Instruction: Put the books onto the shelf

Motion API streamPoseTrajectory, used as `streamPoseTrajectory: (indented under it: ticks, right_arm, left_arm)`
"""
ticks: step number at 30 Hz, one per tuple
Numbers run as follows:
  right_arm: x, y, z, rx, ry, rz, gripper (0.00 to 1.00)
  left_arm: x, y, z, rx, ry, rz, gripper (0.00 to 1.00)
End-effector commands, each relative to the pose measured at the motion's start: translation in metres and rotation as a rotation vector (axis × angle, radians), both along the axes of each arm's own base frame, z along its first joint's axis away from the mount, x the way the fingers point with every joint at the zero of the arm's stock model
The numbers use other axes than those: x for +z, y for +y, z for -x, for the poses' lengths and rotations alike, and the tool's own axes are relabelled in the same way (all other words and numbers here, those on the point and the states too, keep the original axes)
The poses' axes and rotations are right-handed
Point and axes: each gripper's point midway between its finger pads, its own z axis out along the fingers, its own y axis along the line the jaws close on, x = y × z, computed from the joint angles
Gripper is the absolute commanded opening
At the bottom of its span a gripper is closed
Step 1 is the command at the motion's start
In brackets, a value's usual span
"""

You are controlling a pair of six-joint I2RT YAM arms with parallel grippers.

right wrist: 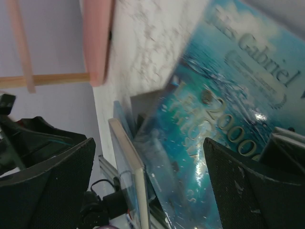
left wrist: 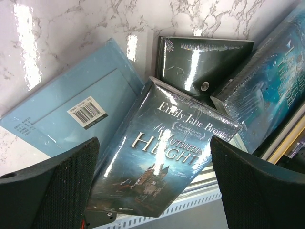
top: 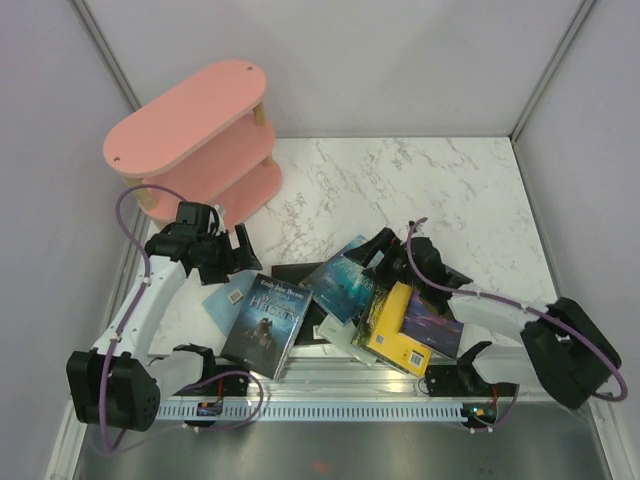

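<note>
The books lie in a loose overlapping pile near the table's front edge. Among them are a dark "Wuthering Heights" (top: 265, 322) (left wrist: 162, 162), a pale blue one (top: 228, 293) (left wrist: 71, 105), a black one (top: 298, 275) (left wrist: 200, 62), a teal one (top: 345, 280) (right wrist: 224, 119), a yellow one (top: 400, 330) and a purple one (top: 435, 325). The pink three-tier shelf (top: 190, 120) (right wrist: 97, 38) stands at the far left. My left gripper (top: 225, 255) (left wrist: 155, 140) hovers open above the dark and pale blue books. My right gripper (top: 378, 255) (right wrist: 147, 143) hangs open over the teal book, holding nothing.
The marble table (top: 420, 190) is walled in by pale panels at the back and both sides. A slotted metal rail (top: 330, 408) runs along the front edge under the pile. The left arm (right wrist: 28, 133) shows at the left of the right wrist view.
</note>
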Motion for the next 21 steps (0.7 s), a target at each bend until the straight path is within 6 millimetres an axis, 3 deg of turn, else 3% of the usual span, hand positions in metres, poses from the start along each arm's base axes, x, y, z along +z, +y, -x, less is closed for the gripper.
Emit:
streamPoseTrajectory:
  ticks: [1,2,3,4,10,17,21]
  right_arm:
    - [0.032,0.042,0.027,0.252,0.146,-0.26,0.98]
    - [0.021,0.056,0.037,0.324,0.074,-0.063,0.98]
    - [-0.002,0.058,0.047,0.328,0.157,0.079,0.98]
    - [0.017,0.07,0.044,0.338,0.11,0.086,0.98]
    - [-0.011,0.11,0.088,0.462,0.241,0.112,0.98]
    - [-0.06,0.095,0.11,0.443,0.422,0.188,0.96]
    - [-0.083,0.101,0.122,0.456,0.451,0.189,0.96]
  left_arm:
    - [0.008,0.001,-0.009,0.004,-0.054,-0.002,1.0]
    - [0.007,0.001,-0.009,0.004,-0.051,-0.003,1.0]
    - [0.007,0.002,-0.009,0.011,-0.052,-0.011,1.0]
    - [0.006,0.002,-0.009,0.012,-0.051,-0.011,1.0]
    - [0.002,0.006,-0.011,0.035,-0.037,-0.032,1.0]
    - [-0.007,0.006,-0.008,0.048,-0.005,-0.036,1.0]
    - [-0.013,0.004,-0.006,0.049,0.02,-0.04,1.0]
